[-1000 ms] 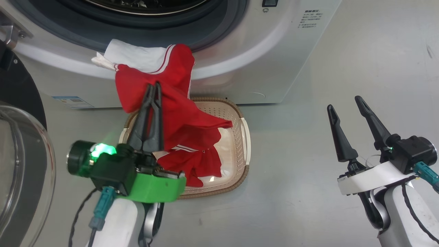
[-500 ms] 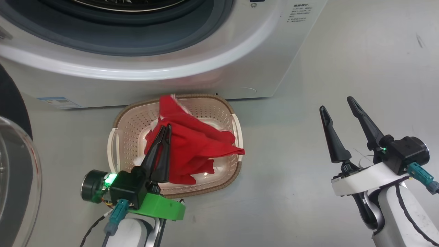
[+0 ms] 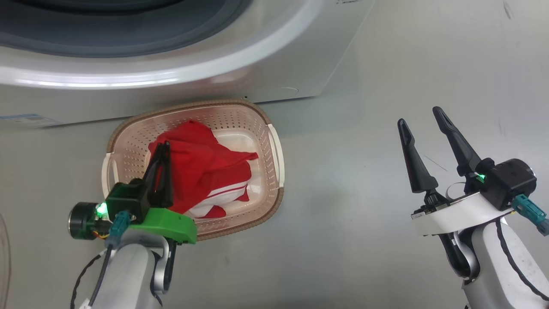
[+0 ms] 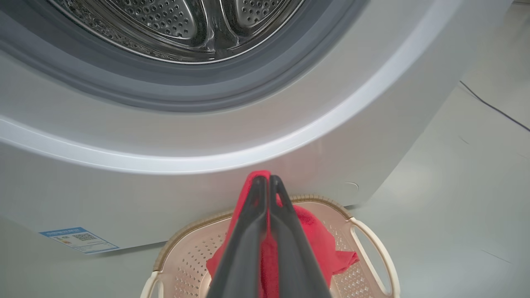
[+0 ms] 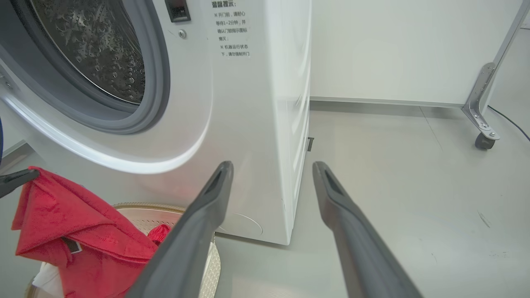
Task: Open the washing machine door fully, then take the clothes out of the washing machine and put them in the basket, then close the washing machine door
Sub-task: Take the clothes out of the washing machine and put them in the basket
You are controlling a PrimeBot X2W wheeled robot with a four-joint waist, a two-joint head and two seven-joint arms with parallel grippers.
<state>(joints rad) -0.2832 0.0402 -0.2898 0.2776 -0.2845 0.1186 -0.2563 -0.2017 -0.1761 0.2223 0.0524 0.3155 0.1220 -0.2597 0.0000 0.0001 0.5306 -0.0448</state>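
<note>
The cream basket [image 3: 276, 154] stands on the floor in front of the white washing machine [image 3: 171, 73]. Red clothes [image 3: 206, 167] with white stripes lie heaped inside it. My left gripper [image 3: 163, 146] is shut on the top of the red cloth, holding it over the basket's left half. The left wrist view shows its closed fingers [image 4: 265, 179] pinching the clothes [image 4: 314, 231] above the basket [image 4: 323, 200], under the open steel drum [image 4: 174, 20]. My right gripper [image 3: 418, 116] hangs open over bare floor, far right of the basket. A sliver of the door's glass [image 3: 2, 257] shows at the left edge.
Grey floor [image 3: 364, 214] spreads to the right of the basket. In the right wrist view a metal frame leg with a caster [image 5: 482, 140] stands at the far right by a white wall panel [image 5: 393, 49]. A black cable [image 4: 492, 107] runs across the floor.
My left gripper has carried the red garment down from the machine's opening into the basket. The head camera has tilted down. The right arm has kept its pose.
</note>
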